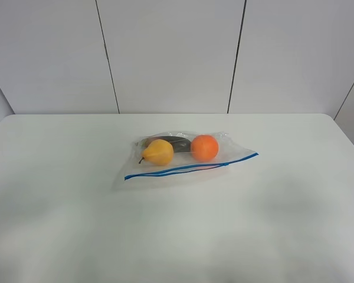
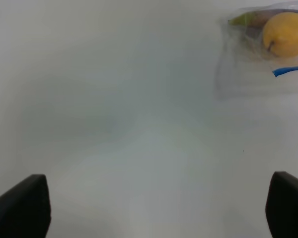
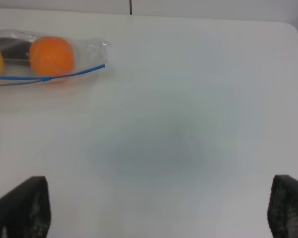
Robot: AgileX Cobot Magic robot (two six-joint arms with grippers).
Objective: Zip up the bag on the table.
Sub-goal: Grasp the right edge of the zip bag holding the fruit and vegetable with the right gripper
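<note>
The clear bag (image 1: pixel 231 153) lies flat in the middle of the white table (image 1: pixel 271 224). A yellow pear (image 1: pixel 158 152), an orange (image 1: pixel 205 147) and a dark item (image 1: pixel 176 142) show through it. Its blue zip strip (image 1: pixel 183 168) runs along the near edge. Neither gripper shows in the exterior view. In the left wrist view my left gripper (image 2: pixel 154 206) is open and empty, short of the bag's pear end (image 2: pixel 287 33). In the right wrist view my right gripper (image 3: pixel 154 207) is open and empty, away from the bag's orange end (image 3: pixel 51 55).
A panelled white wall (image 1: pixel 171 53) stands behind the table's far edge. The table's rounded far right corner (image 1: pixel 329 117) is in view. Bare tabletop lies between each gripper and the bag.
</note>
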